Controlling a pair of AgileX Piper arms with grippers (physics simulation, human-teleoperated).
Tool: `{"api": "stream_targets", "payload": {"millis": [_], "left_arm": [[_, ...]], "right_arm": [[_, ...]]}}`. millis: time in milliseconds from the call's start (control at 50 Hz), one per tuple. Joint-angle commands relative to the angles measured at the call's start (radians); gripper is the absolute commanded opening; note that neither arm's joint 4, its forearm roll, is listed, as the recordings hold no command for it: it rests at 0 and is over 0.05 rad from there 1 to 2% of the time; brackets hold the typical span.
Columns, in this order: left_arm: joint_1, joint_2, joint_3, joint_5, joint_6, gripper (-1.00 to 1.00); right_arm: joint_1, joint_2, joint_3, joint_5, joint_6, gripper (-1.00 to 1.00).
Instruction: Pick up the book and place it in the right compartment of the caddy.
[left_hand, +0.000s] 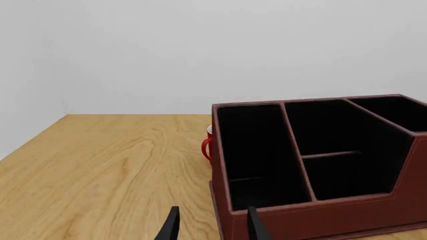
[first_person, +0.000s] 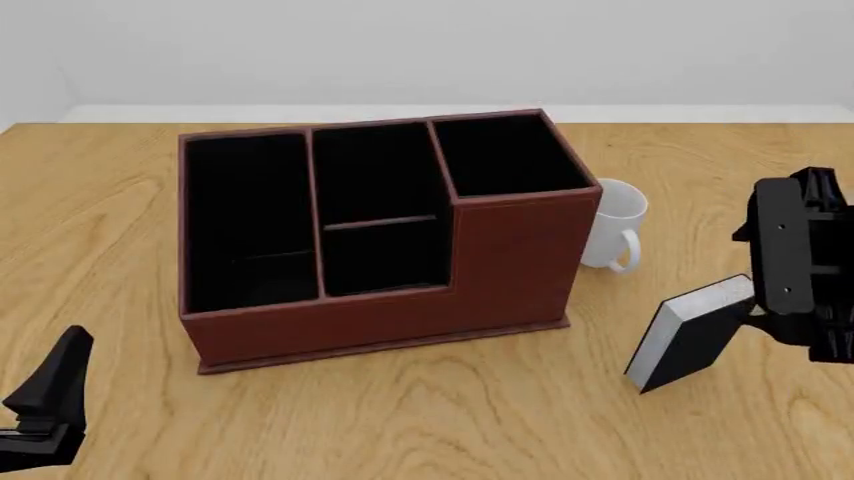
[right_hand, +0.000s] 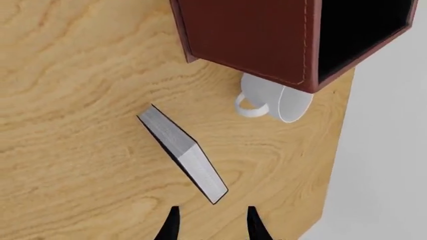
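Front view: the book (first_person: 687, 335) stands tilted on the table (first_person: 441, 420), right of the caddy (first_person: 380, 235) and near the white mug (first_person: 617, 225).
Right gripper (right_hand: 210, 220): fingers apart, holding nothing; it sits just beside the book without touching it.
Left gripper (left_hand: 212, 225): fingers apart and empty, facing the caddy's low front wall, well apart from the book.
Right compartment (first_person: 505, 152): square, tall-walled, unoccupied.
Red mug (left_hand: 207, 146): partly hidden behind the caddy's left end.
Step in hand, as I judge it: closing in on the book.
Doing it well: line both fingers across the covers, not the page edges, and grip near mid-length so it does not swing; lift high enough to clear the tall wall.
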Motion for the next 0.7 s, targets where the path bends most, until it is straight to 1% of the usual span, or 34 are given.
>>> {"api": "stream_targets", "payload": {"millis": [20, 60, 80, 100, 120, 140, 160, 180, 240, 260, 280, 320, 340, 360, 400, 440, 500, 520, 580, 620, 700], "left_arm": [[0.0, 0.0, 0.0, 0.0, 0.0, 1.0], [0.0, 0.0, 0.0, 0.0, 0.0, 1.0], [0.0, 0.0, 0.0, 0.0, 0.0, 1.0], [0.0, 0.0, 0.0, 0.0, 0.0, 1.0], [0.0, 0.0, 0.0, 0.0, 0.0, 1.0], [0.0, 0.0, 0.0, 0.0, 0.0, 1.0], [0.0, 0.0, 0.0, 0.0, 0.0, 1.0], [0.0, 0.0, 0.0, 0.0, 0.0, 1.0], [0.0, 0.0, 0.0, 0.0, 0.0, 1.0], [0.0, 0.0, 0.0, 0.0, 0.0, 1.0], [0.0, 0.0, 0.0, 0.0, 0.0, 1.0], [0.0, 0.0, 0.0, 0.0, 0.0, 1.0], [0.0, 0.0, 0.0, 0.0, 0.0, 1.0], [0.0, 0.0, 0.0, 0.0, 0.0, 1.0], [0.0, 0.0, 0.0, 0.0, 0.0, 1.0], [0.0, 0.0, 0.0, 0.0, 0.0, 1.0], [0.0, 0.0, 0.0, 0.0, 0.0, 1.0], [0.0, 0.0, 0.0, 0.0, 0.0, 1.0], [0.0, 0.0, 0.0, 0.0, 0.0, 1.0], [0.0, 0.0, 0.0, 0.0, 0.0, 1.0], [0.0, 0.0, 0.0, 0.0, 0.0, 1.0]], "right_arm": [[-0.033, 0.044, -0.031, 0.044, -0.022, 1.0], [-0.033, 0.052, -0.039, 0.049, -0.015, 1.0], [-0.045, 0.054, -0.035, 0.049, -0.028, 1.0], [-0.038, 0.06, -0.047, 0.052, -0.015, 1.0], [-0.038, 0.06, -0.047, 0.052, -0.015, 1.0], [-0.048, 0.061, -0.043, 0.047, -0.029, 1.0], [-0.052, 0.066, -0.049, 0.053, -0.028, 1.0], [-0.063, 0.065, -0.043, 0.05, -0.044, 1.0], [-0.051, 0.073, -0.06, 0.056, -0.026, 1.0], [-0.064, 0.076, -0.054, 0.057, -0.043, 1.0], [-0.064, 0.083, -0.061, 0.051, -0.041, 1.0], [-0.079, 0.09, -0.058, 0.047, -0.063, 1.0], [-0.079, 0.09, -0.058, 0.047, -0.063, 1.0], [-0.071, 0.099, -0.074, 0.055, -0.046, 1.0], [-0.093, 0.112, -0.073, 0.044, -0.069, 1.0], [-0.09, 0.122, -0.087, 0.048, -0.063, 1.0], [-0.102, 0.13, -0.088, 0.047, -0.079, 1.0], [-0.094, 0.138, -0.099, 0.051, -0.067, 1.0], [-0.109, 0.151, -0.096, 0.054, -0.089, 1.0], [-0.101, 0.159, -0.107, 0.05, -0.078, 1.0], [-0.115, 0.179, -0.116, 0.049, -0.091, 1.0]]}}
